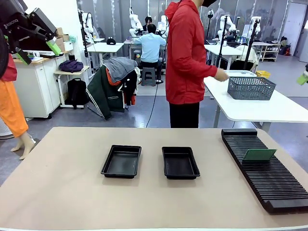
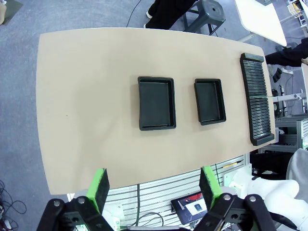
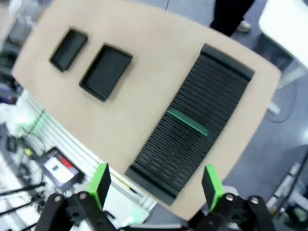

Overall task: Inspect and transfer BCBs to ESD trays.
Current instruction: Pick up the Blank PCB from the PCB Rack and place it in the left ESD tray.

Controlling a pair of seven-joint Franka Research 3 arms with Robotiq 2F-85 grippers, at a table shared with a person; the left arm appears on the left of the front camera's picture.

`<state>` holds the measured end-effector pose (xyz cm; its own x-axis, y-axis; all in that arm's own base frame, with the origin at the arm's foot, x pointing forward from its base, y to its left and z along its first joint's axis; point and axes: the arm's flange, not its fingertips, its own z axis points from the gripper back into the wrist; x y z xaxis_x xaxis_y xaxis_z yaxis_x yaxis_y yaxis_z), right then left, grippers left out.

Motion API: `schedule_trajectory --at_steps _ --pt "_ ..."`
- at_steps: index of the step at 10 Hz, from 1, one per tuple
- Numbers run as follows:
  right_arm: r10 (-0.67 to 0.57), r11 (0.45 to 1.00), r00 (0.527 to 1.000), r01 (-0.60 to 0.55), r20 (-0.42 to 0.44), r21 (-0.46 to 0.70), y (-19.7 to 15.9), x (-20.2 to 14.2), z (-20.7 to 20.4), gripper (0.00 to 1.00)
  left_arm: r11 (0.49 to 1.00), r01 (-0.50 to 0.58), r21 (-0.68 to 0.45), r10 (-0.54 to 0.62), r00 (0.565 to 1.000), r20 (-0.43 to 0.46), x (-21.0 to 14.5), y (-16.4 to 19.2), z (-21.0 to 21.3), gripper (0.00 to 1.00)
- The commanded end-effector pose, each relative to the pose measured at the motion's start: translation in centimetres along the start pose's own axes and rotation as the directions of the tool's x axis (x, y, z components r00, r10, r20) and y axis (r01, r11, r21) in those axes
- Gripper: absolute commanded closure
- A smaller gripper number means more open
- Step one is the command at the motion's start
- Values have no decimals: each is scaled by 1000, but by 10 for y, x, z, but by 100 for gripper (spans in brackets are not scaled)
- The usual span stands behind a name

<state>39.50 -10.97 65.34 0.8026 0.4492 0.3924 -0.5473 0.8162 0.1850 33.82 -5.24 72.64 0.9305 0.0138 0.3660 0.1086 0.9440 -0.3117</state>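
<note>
**A:** Closest to the camera was the near edge of the table [image 1: 57, 202]. How much free room was there?

**B:** Quite much. From the left tray [image 1: 121, 161] toward 9 o'clock the tabletop was bare up to the table's left edge. At 6 o'clock a bare strip lay between both trays and the near edge.

**A:** And between the trays?

**B:** The right tray [image 1: 180, 162] lay at 3 o'clock of the left one, apart from it, with a clear gap. Both were near the table's middle, and both showed plain black floors. One more gap, again at 3 o'clock, separated the right tray from the rack [image 1: 274, 187].

**A:** How did the rack lie?

**B:** It ran from 12 to 6 o'clock along the table's right edge, and its near end came close to the near edge.

**A:** Where was the board?

**B:** One green BCB [image 1: 259, 154] stood on its long edge in a slot around the rack's middle, touching only the rack.

**A:** And the claws?

**B:** The left claw [image 2: 154, 180] hung high, at 10 o'clock in the front view, with its fingers spread wide. It held nothing and touched nothing. The right claw [image 3: 156, 183] hung high above the rack's near end, equally wide, and also held nothing.

**A:** Anybody at the far side?

**B:** A person [image 1: 187, 57] stood at 12 o'clock, beyond the far edge.
</note>
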Motion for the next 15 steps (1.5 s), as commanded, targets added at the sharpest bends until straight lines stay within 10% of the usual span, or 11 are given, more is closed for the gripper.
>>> schedule_trajectory --at_steps 1,7,15 --pt "208 977 977 -211 -50 -42 -4 -12 -27 0 1000 0 1 0 1000 -1 0 -1 -1 0" --pt "649 741 737 -669 -190 -65 -16 -27 -119 0 1000 0 1 0 1000 -1 0 -1 -1 0" --pt "802 549 522 -835 -289 16 -41 -25 -235 0 1000 0 1 0 1000 -1 0 -1 -1 0"
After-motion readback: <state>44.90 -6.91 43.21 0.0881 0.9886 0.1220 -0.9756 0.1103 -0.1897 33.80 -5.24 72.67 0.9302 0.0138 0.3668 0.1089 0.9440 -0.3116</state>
